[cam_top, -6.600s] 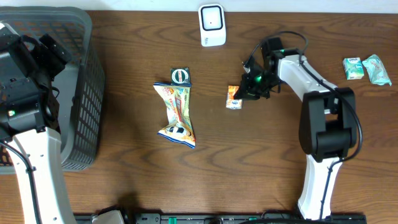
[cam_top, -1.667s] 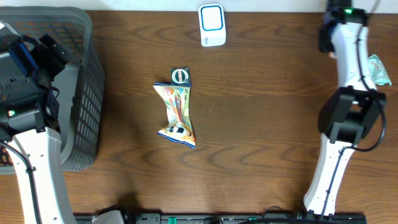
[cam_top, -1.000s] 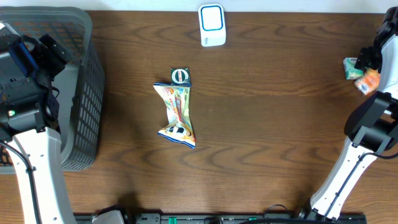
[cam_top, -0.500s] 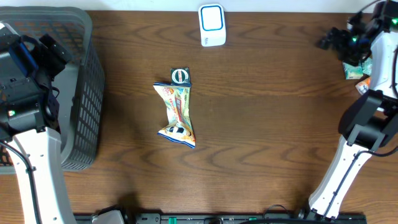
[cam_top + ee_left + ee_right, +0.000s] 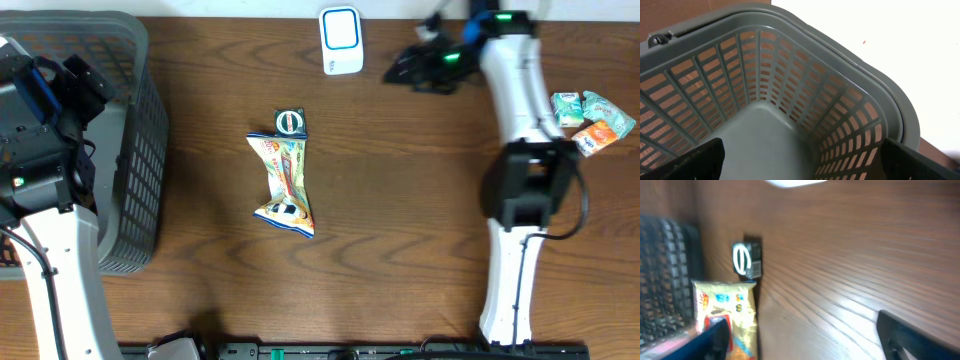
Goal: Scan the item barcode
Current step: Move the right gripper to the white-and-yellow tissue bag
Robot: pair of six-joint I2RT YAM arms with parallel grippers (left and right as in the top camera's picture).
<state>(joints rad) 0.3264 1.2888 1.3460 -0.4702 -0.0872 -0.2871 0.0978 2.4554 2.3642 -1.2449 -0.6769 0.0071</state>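
Brown wood table (image 5: 420, 220); bag (image 5: 283, 185) lies mid-table. Looks light, soft, crinkly, prob. slippy, so pinch its thin twisted middle. Spread wide & empty: right gripper (image 5: 398, 68), left gripper (image 5: 800, 162).

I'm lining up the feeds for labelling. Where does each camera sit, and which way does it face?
Overhead: above the table, looking straight down; both arms show, the right pincer near the scanner.
Left wrist: over the basket, looking into it; the left pincer's fingers frame the bottom.
Right wrist: facing obliquely across the wood toward the snack bag; its fingers at bottom corners.
Shared: overhead and right wrist both show the snack bag.
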